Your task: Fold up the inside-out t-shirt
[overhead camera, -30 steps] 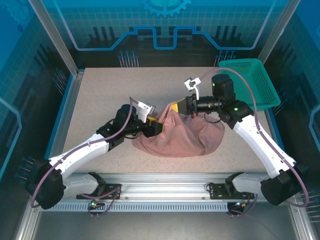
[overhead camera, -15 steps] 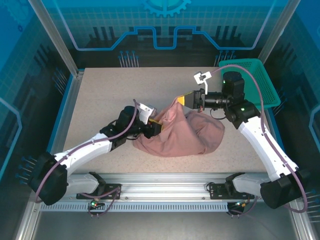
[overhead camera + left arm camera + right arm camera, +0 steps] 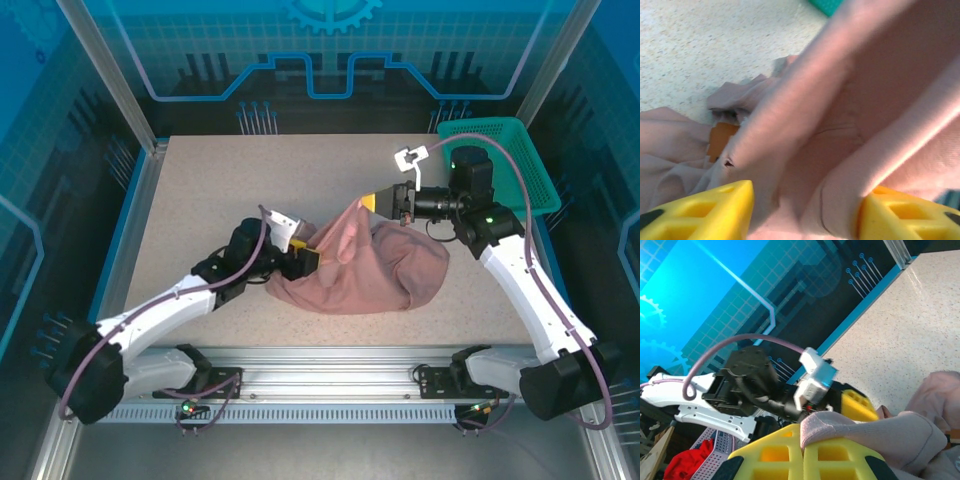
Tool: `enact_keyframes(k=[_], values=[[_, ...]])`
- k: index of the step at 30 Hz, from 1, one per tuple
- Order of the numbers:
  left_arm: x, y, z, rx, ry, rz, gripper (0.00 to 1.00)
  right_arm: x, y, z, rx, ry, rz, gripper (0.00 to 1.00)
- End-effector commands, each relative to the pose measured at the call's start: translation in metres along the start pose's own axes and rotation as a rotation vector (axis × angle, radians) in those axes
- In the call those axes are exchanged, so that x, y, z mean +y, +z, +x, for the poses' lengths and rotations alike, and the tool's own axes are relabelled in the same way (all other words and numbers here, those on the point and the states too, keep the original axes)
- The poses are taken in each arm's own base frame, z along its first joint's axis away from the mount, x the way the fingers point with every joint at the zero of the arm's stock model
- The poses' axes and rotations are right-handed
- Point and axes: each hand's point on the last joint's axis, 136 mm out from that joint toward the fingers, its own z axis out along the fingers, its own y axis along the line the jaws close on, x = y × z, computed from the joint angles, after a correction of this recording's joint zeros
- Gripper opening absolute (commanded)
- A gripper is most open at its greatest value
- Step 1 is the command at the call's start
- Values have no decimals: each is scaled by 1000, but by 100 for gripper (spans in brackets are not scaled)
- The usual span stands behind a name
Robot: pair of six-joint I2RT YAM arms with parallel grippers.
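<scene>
The salmon-pink inside-out t-shirt (image 3: pixel 365 268) lies bunched at the table's middle. My right gripper (image 3: pixel 378 201) holds a fold of it up above the heap's far edge. In the right wrist view its yellow fingers (image 3: pixel 835 460) are pressed together with the t-shirt's hem (image 3: pixel 875 432) pinched between them. My left gripper (image 3: pixel 303 257) is at the heap's left edge. Its yellow fingers (image 3: pixel 700 212) stand wide apart, and stretched folds of the t-shirt (image 3: pixel 840 125) run between them. A small orange-brown mark (image 3: pixel 720 141) shows on the cloth to the left.
A teal mesh basket (image 3: pixel 515 160) stands at the table's back right corner, just behind the right arm's wrist. Bare speckled tabletop (image 3: pixel 230 180) lies to the left of and behind the shirt. The left arm (image 3: pixel 747 385) shows in the right wrist view.
My right gripper has carried its fold of cloth up and to the right, drawing it taut. The left gripper has backed off a little to the left.
</scene>
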Motion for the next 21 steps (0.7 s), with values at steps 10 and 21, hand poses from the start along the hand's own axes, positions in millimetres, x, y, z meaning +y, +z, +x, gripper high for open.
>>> enact_keyframes(k=[10, 21], values=[[-89, -31, -28, -116, 140, 272, 55, -14, 0, 1, -12, 33, 33, 0], [-108, 26, -48, -69, 94, 250, 55, -12, 5, 2, -8, 31, 27, 0]])
